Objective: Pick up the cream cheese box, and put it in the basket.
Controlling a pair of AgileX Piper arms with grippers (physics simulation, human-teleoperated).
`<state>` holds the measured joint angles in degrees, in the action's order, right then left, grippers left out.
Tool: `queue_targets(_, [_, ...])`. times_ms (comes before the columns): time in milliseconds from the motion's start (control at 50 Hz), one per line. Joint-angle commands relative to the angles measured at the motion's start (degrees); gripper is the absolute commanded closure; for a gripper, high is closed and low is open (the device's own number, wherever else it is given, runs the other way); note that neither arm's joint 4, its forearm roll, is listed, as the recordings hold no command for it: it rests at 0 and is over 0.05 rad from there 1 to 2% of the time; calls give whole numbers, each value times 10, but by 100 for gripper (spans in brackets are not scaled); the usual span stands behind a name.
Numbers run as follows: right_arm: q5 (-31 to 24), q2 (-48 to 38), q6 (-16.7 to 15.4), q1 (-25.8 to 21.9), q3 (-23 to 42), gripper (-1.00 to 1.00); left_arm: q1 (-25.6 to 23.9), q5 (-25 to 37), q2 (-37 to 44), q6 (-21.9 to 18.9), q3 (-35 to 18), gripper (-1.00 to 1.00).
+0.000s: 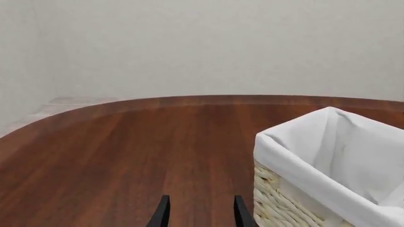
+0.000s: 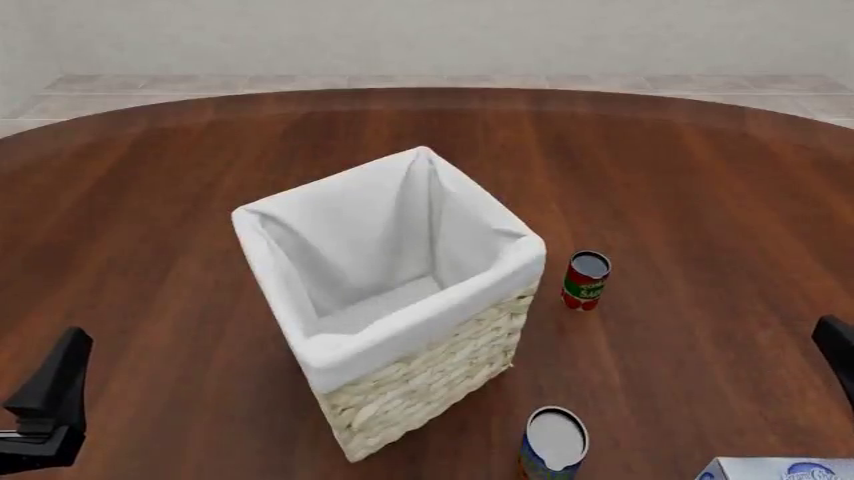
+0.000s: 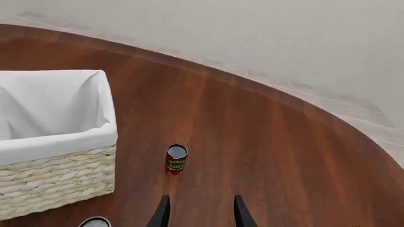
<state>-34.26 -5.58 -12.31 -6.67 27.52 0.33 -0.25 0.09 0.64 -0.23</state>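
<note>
- Both grippers hold nothing, with their fingers apart: left gripper point(image 1: 200, 213) and right gripper point(image 3: 200, 211).
- Basket point(image 2: 400, 345) stands between them, just ahead.
- Box point(image 2: 787, 469) lies by the right gripper, on the near side.
- Red can point(image 3: 176, 159) stands just ahead of the right gripper.

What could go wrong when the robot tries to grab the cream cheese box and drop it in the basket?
The cream cheese box sits at the table's near edge, barely in view, so the right gripper might miss it. The blue-orange can stands close beside it and could get knocked over. The basket is tall, so a low carry might bump its rim.
</note>
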Motion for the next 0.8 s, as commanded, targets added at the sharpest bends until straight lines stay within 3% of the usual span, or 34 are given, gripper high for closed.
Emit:
queue_targets(20, [-24,-10,-9,-5,17,-100,0,0,0,1,0,-100])
queue_targets(340, [-39,-61,-6,-28,56,-100,-1,2,5,2,1,-100])
queue_targets(460, [-53,-70,-32,-32,55,-100,0,3,3,3,1,-100])
queue_targets(800, [-87,-81,-42,-38,58,-100,1,4,3,3,1,-100])
